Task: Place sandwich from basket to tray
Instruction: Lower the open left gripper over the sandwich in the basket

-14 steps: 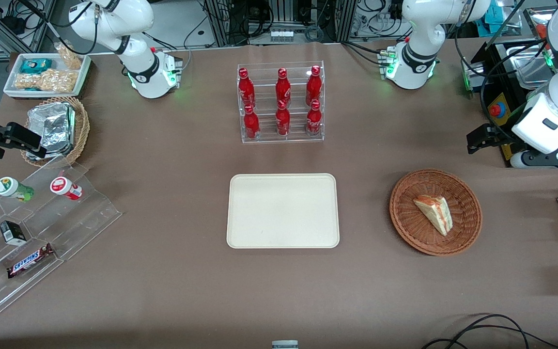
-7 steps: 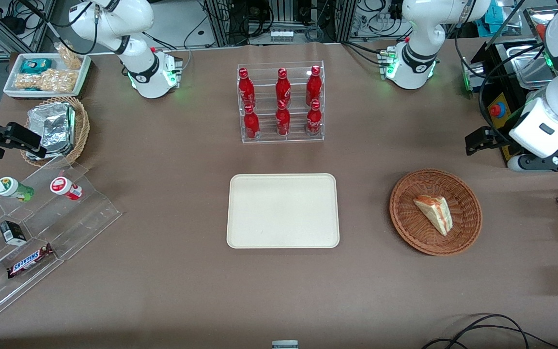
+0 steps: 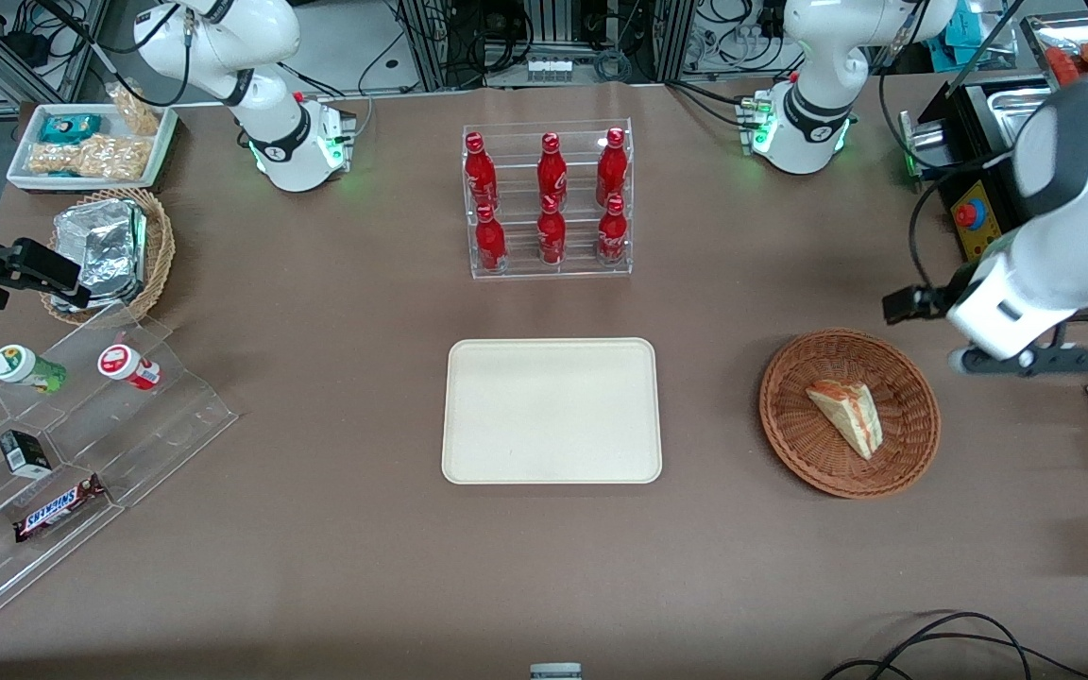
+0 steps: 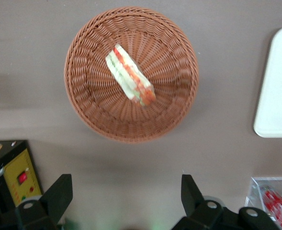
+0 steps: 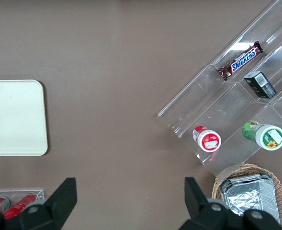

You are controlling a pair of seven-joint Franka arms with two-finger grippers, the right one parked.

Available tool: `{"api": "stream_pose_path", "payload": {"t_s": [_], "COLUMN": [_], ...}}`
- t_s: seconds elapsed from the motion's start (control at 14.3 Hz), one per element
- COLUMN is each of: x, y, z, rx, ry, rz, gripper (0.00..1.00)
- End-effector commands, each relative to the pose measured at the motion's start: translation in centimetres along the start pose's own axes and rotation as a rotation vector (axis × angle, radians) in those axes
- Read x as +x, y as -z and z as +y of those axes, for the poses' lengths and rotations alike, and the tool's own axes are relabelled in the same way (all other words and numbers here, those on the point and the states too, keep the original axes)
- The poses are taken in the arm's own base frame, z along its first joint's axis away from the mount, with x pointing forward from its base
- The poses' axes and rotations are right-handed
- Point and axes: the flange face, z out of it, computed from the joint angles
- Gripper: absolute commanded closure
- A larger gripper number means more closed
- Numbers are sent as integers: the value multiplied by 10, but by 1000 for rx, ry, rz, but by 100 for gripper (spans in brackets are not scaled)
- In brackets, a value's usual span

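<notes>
The sandwich (image 3: 848,414), a pale wedge with red-orange and green filling, lies in the reddish-brown wicker basket (image 3: 775,416) toward the working arm's end of the table. The cream tray (image 3: 552,411) lies flat at the table's middle with nothing on it. My left gripper (image 3: 1021,361) hangs above the table beside the basket, slightly farther from the front camera than the sandwich. In the left wrist view the gripper (image 4: 126,184) is open wide and holds nothing, with the sandwich (image 4: 129,81), basket (image 4: 88,96) and tray edge (image 4: 277,91) in sight.
A clear rack of red bottles (image 3: 549,198) stands farther from the front camera than the tray. A black box with a red button (image 3: 974,212) sits near the left arm. A stepped acrylic stand (image 3: 53,453), a tan foil basket (image 3: 114,250) and a snack tray (image 3: 91,142) lie toward the parked arm's end.
My left arm has swung down and toward the basket, coming nearer the front camera. The sandwich, basket and tray have not moved.
</notes>
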Motion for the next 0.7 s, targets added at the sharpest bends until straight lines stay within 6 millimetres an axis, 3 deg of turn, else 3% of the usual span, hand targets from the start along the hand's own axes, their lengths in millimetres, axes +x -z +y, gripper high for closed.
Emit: {"api": "stream_pose_path", "payload": {"t_s": [0.0, 0.28, 0.63], "x": [7, 12, 32], "y": [-53, -119, -166], "z": [0, 1, 5], "rx": [11, -10, -57], "ry": [-7, 98, 542], "rz": [33, 98, 114], "gripper": [0, 0, 0]}}
